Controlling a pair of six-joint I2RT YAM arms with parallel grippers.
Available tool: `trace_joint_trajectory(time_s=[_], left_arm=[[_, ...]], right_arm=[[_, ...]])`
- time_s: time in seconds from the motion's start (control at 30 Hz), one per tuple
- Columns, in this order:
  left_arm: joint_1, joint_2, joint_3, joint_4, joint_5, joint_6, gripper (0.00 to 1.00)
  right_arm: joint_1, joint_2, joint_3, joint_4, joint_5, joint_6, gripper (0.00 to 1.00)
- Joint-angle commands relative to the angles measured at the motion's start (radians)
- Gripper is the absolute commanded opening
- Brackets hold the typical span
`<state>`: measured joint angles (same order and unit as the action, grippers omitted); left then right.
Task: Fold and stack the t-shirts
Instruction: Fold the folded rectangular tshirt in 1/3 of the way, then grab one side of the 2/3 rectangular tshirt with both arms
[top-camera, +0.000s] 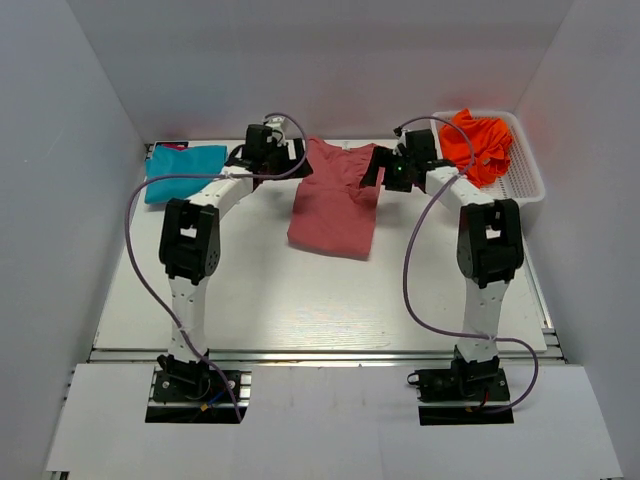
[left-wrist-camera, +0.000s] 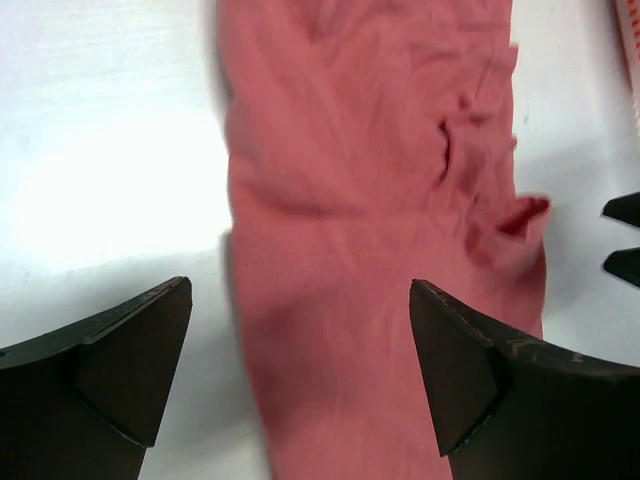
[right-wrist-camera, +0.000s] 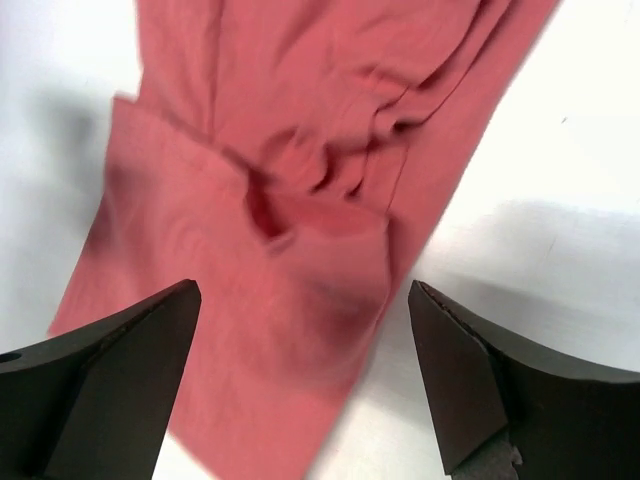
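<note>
The salmon t-shirt (top-camera: 333, 200) lies partly folded in the middle of the table's far half. It fills the left wrist view (left-wrist-camera: 370, 200) and the right wrist view (right-wrist-camera: 270, 200). My left gripper (top-camera: 283, 152) hovers open over its far left edge, jaws wide apart (left-wrist-camera: 300, 370). My right gripper (top-camera: 385, 168) hovers open over its far right edge (right-wrist-camera: 300, 370), above a rumpled fold. Neither holds cloth. The teal t-shirt (top-camera: 183, 171) lies folded at the far left. The orange t-shirt (top-camera: 480, 145) lies crumpled in the basket.
A white mesh basket (top-camera: 525, 180) stands at the far right corner. White walls close in the table on the left, back and right. Both arms' purple cables loop over the table's sides.
</note>
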<state>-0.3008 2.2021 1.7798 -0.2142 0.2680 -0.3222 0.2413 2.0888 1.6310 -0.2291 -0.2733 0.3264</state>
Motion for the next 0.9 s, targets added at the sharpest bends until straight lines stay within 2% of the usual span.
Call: trace_joint_trajectory(time_s=[0.0,0.23,0.3,0.4,0.47,0.5,0.53,0.57,0.63,0.67,0.77,0.8,0.87], left_arm=[[0.005,-0.183,-0.11,0.005,0.004,0.043,1.0],[-0.017,-0.392,-0.487,0.015,0.001,0.043,1.0],[-0.026,-0.404,-0.567,0.05,0.043,0.043,1.0],[-0.026,-0.404,-0.611,0.061,0.063,0.025,0.98],[-0.026,-0.381,-0.622,0.05,0.076,0.025,0.89],[-0.026,-0.366,-0.635,0.05,0.089,0.025,0.89],[-0.026,-0.357,-0.635,0.05,0.089,0.025,0.84],[-0.026,-0.342,-0.645,0.062,0.1,0.025,0.74],[-0.026,-0.331,-0.645,0.062,0.112,0.025,0.63],[-0.026,-0.315,-0.645,0.049,0.123,0.025,0.53],[-0.026,-0.306,-0.654,0.049,0.132,0.025,0.46],[-0.026,-0.306,-0.664,0.058,0.143,0.025,0.39],[-0.035,-0.306,-0.674,0.067,0.152,0.015,0.36]], right_arm=[[0.018,-0.151,-0.081,0.042,-0.047,-0.05,0.9],[0.033,-0.325,-0.427,0.086,-0.075,0.016,0.9],[0.036,-0.371,-0.54,0.12,-0.119,0.055,0.9],[0.046,-0.385,-0.641,0.175,-0.182,0.106,0.9],[0.049,-0.366,-0.671,0.206,-0.204,0.141,0.9],[0.05,-0.357,-0.674,0.209,-0.225,0.148,0.9],[0.053,-0.331,-0.677,0.22,-0.239,0.158,0.9],[0.056,-0.32,-0.678,0.246,-0.245,0.169,0.9],[0.058,-0.294,-0.684,0.263,-0.262,0.187,0.9],[0.058,-0.288,-0.686,0.263,-0.257,0.191,0.87],[0.061,-0.271,-0.691,0.264,-0.25,0.201,0.79],[0.062,-0.268,-0.692,0.263,-0.256,0.2,0.71],[0.062,-0.265,-0.7,0.274,-0.262,0.212,0.65]])
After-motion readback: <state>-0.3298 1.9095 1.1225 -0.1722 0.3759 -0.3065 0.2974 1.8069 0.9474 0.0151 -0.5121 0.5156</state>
